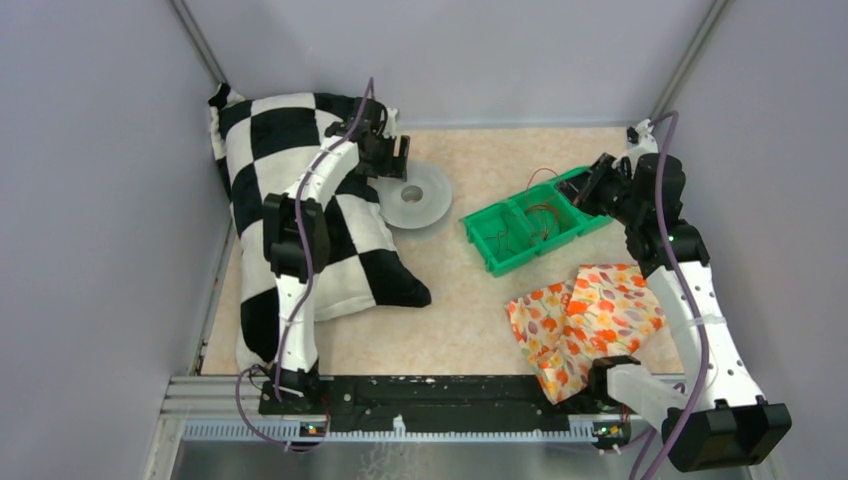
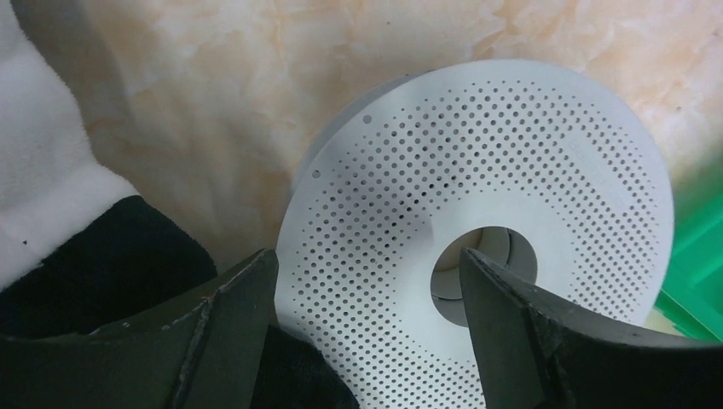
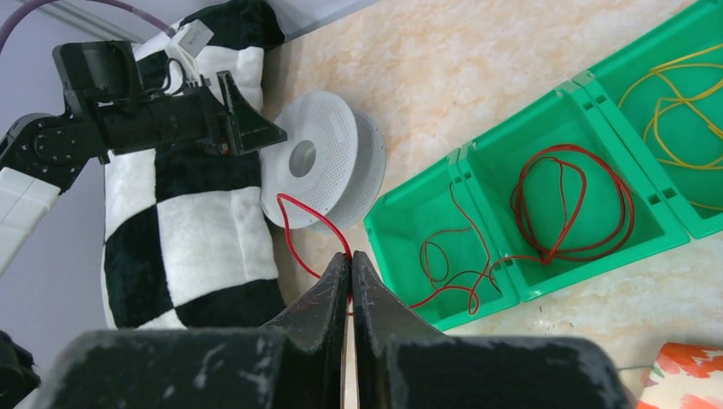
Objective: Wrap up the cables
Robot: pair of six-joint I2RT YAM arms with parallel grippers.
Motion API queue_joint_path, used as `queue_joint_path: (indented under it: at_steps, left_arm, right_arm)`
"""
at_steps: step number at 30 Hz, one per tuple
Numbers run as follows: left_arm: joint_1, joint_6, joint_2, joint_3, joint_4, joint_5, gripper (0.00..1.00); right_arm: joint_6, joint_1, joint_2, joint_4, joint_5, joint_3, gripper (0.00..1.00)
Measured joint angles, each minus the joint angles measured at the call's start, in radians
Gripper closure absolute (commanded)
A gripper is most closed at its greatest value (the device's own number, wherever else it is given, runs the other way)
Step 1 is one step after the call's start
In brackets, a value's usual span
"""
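Beige marbled counter (image 1: 470, 330), grey walls all round. From above: left fingers (image 1: 401, 152) at the white perforated spool (image 1: 415, 195) beside a checkered cushion (image 1: 270, 140); right fingers (image 1: 598, 178) over the green compartment tray (image 1: 500, 255).

From the left wrist: spread wide, straddling rim and hub hole, likely to steady the spool.

From the right wrist: clenched on a red cable (image 3: 286, 230) looped toward the spool, presumably for winding. Remaining cables (image 3: 567, 200) coiled in the tray, red and yellow in separate compartments.

Desk (image 1: 470, 320) inventory: cushion (image 1: 270, 130) lay far L, rear corner; spool (image 1: 415, 195) sat just R of it; bin (image 1: 500, 262) ctr-R w/ cables (image 1: 540, 215) inside; cloth (image 1: 580, 320) lay in front of bin.
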Motion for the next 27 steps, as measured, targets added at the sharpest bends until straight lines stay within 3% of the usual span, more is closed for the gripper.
queue_joint_path:
  at_steps: [15,27]
  left_arm:
    - [0.038,-0.002,-0.009,-0.065,0.089,0.296,0.18]
    - [-0.077,-0.033,-0.024,-0.107,0.144,0.413,0.15]
  right_arm:
    - [0.016,0.0,0.0,0.008,-0.025,-0.003,1.0]
    - [0.026,0.0,0.0,0.026,-0.038,-0.013,1.0]
